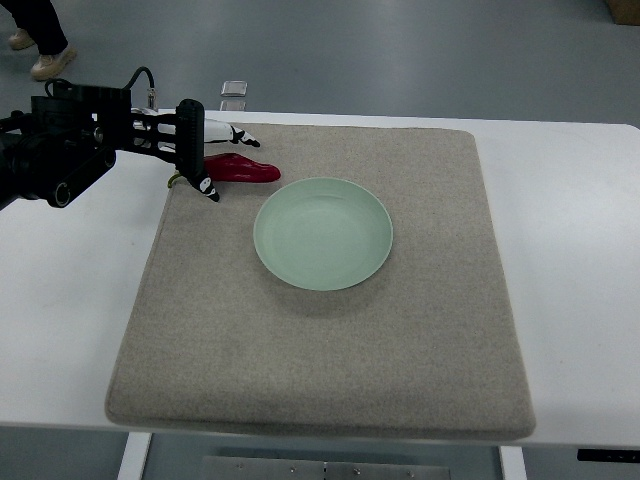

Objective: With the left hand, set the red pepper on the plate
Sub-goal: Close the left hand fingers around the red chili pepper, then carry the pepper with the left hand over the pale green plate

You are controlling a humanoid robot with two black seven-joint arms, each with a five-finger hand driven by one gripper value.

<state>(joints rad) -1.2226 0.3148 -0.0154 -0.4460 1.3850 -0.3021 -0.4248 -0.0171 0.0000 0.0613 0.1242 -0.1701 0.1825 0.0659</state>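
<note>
A red pepper [245, 170] lies on the grey mat, just left of and behind the pale green plate [323, 232]. My left hand [215, 160] comes in from the left edge and sits over the pepper's stem end. Its fingers are spread, one above the pepper and one below it, and they do not close on it. The plate holds nothing. The right arm is out of view.
The grey mat [330, 380] covers most of a white table [580, 250]. A small clear object [234, 89] lies at the table's far edge. A person's feet [45, 60] show on the floor at the top left.
</note>
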